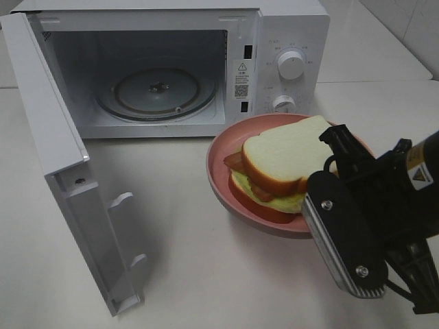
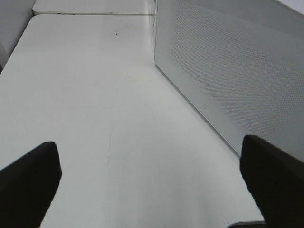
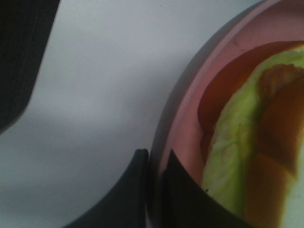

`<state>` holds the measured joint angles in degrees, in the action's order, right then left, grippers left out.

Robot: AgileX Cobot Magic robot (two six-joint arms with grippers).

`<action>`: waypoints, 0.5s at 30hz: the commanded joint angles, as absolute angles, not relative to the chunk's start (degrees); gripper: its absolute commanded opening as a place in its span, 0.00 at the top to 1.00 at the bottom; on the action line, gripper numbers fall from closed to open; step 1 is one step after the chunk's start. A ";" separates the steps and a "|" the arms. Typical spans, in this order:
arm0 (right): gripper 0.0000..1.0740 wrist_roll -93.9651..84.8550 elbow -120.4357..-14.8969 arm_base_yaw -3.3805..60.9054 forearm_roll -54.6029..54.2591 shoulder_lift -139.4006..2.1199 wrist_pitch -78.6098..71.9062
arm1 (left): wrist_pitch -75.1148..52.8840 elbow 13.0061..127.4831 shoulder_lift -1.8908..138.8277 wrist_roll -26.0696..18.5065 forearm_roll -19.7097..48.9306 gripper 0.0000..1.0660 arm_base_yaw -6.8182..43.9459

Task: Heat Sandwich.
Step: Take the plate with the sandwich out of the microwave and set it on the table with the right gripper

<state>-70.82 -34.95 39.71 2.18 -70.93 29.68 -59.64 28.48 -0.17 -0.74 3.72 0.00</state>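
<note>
While my left claw (image 2: 152, 185) hangs spread over the bare table (image 2: 95, 104) beside the microwave (image 1: 171, 62), its door (image 1: 68, 185) swung open and a glass turntable (image 1: 158, 92) inside, the sandwich (image 1: 285, 168), pale bread over green lettuce and red filling, lies on the pink plate (image 1: 223, 178). My right claw (image 3: 154, 190) pinches that plate's rim.

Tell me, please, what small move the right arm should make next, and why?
Probably move the raised pink plate to the right and a little toward the front: the right gripper appears shut on its rim, the sandwich sits on it, and the microwave stands open.
</note>
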 commanded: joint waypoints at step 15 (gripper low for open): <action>1.00 -60.28 -28.71 39.42 7.51 -56.61 35.35 | -59.30 28.30 -1.43 -0.74 3.90 0.09 0.00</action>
<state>-63.48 -28.53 39.71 4.70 -58.90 34.55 -59.64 28.48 -0.17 -0.74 3.72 0.00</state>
